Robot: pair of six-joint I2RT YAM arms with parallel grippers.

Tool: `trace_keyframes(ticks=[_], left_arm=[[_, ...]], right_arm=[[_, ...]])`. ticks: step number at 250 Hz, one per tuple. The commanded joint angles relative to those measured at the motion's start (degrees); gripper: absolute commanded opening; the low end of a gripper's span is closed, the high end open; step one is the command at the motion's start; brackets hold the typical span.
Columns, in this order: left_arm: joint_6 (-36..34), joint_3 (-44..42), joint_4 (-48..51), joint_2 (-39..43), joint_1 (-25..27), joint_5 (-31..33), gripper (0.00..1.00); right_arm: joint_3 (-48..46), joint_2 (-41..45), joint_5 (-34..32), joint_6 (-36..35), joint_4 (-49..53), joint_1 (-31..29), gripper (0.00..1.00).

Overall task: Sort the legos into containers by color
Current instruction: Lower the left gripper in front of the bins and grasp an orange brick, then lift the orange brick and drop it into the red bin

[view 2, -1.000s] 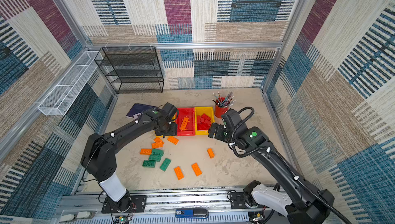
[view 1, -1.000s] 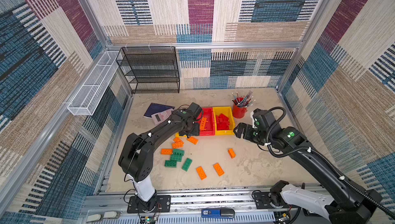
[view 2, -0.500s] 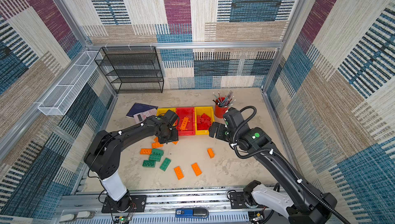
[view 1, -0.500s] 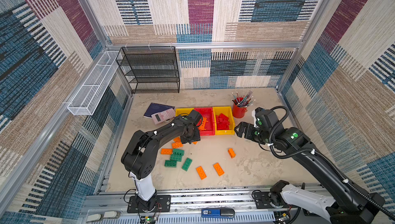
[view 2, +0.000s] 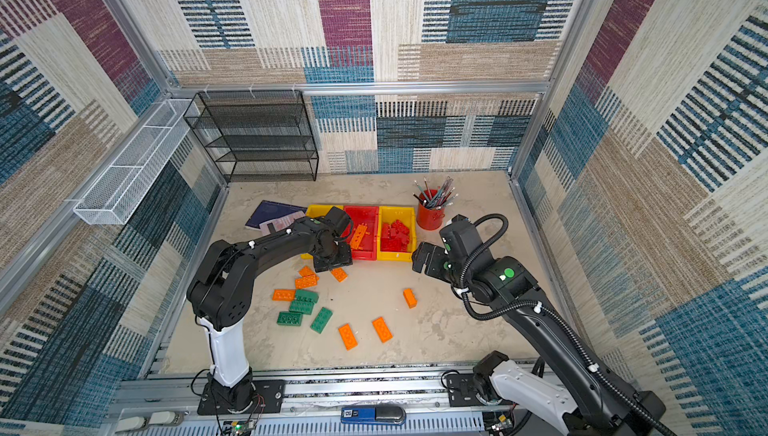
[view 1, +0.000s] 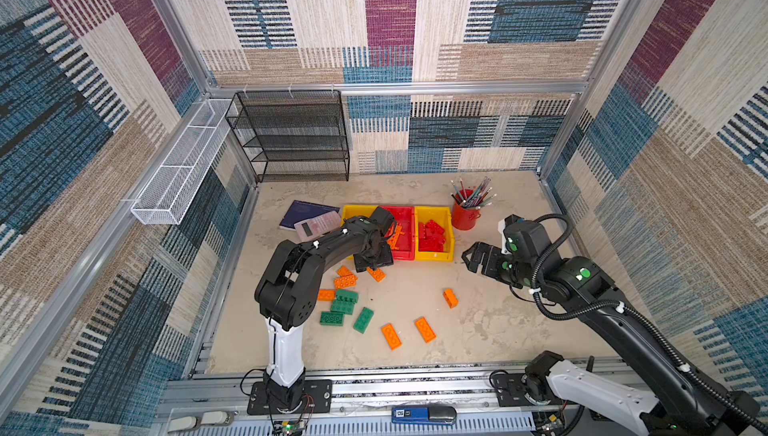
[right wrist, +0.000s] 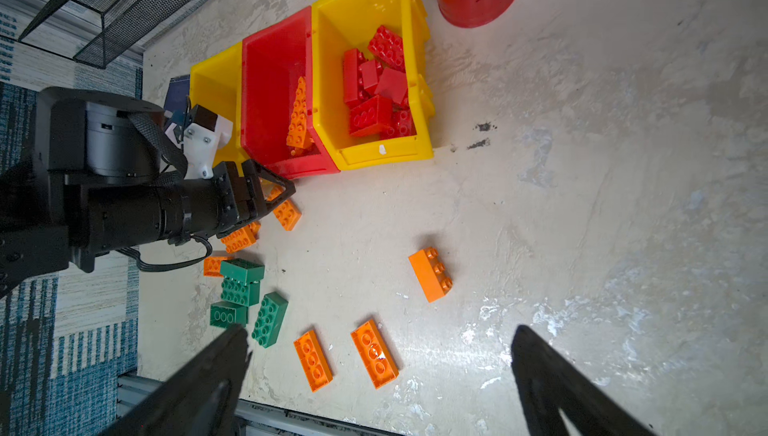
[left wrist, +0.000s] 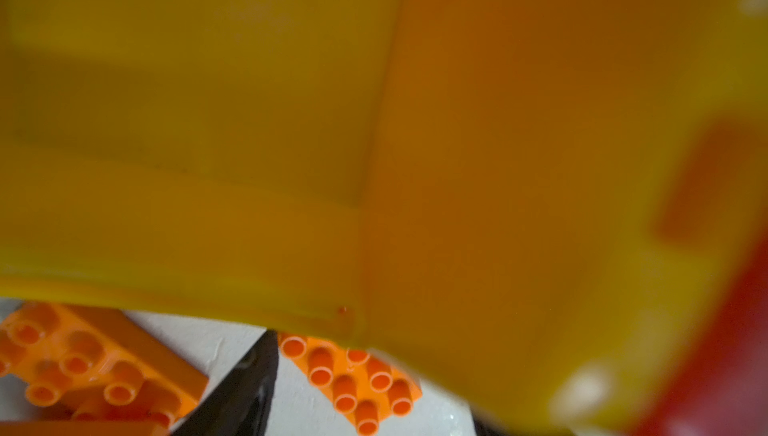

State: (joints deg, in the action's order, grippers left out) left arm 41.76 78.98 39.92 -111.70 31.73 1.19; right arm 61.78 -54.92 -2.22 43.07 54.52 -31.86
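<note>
- My left end effector (view 1: 373, 262) is low at the front corner of left yellow bin (view 1: 353, 210), orange brick (left wrist: 353, 380) betw fingers. Can't tell if pinched.
- Right end effector (view 1: 467, 256) spread wide, empty, near right yellow bin (view 1: 432, 256) w/ red bricks (view 1: 432, 234).
- Red bin (view 1: 405, 256) has orange bricks (view 1: 395, 235); green bricks (view 1: 343, 307) loose on table (view 1: 498, 330).

The walls (view 1: 415, 18) carry a patchwork of woven stripes in blue, maroon, tan and cream. The tabletop (view 1: 478, 330) is mottled beige with pale scuffs. Of the three bins, the left bin (view 1: 352, 210) is yellow, the middle bin (view 1: 405, 211) red and the right bin (view 1: 433, 210) yellow. The bricks in the right bin (view 1: 432, 236) are red and the bricks in the middle bin (right wrist: 299, 117) are orange. The loose bricks on the tabletop are orange (view 1: 390, 336) or green (view 1: 363, 320). The pencil cup (view 1: 464, 219) is red, the mesh shelf (view 1: 291, 138) black, the wire basket (view 1: 174, 172) white, the notebook (view 1: 303, 210) dark blue and the calculator (view 1: 318, 225) pink.
</note>
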Motion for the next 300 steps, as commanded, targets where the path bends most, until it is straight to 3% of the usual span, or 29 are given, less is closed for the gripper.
trace_keyframes(ticks=[1,101,163,228,300], left_arm=[[-0.6,-0.3,0.9,-0.1,-0.2,-0.2,0.7],[0.5,-5.1,0.4,2.6,0.6,-0.2,0.63],[0.1,-6.0,-0.1,1.7,1.7,0.4,0.47],[-1.3,-6.9,0.9,1.3,2.6,2.1,0.38],[-5.1,0.4,7.3,6.2,3.6,5.7,0.33]], right_arm=[[-0.4,0.7,-0.9,1.4,0.1,0.0,1.0],[-0.9,0.4,-0.3,0.9,-0.4,0.0,1.0],[-0.8,1.2,-0.1,1.1,0.1,0.0,1.0],[-1.5,4.3,-0.3,2.7,1.8,0.0,1.0],[-1.8,4.6,0.2,2.9,1.1,0.0,1.0]])
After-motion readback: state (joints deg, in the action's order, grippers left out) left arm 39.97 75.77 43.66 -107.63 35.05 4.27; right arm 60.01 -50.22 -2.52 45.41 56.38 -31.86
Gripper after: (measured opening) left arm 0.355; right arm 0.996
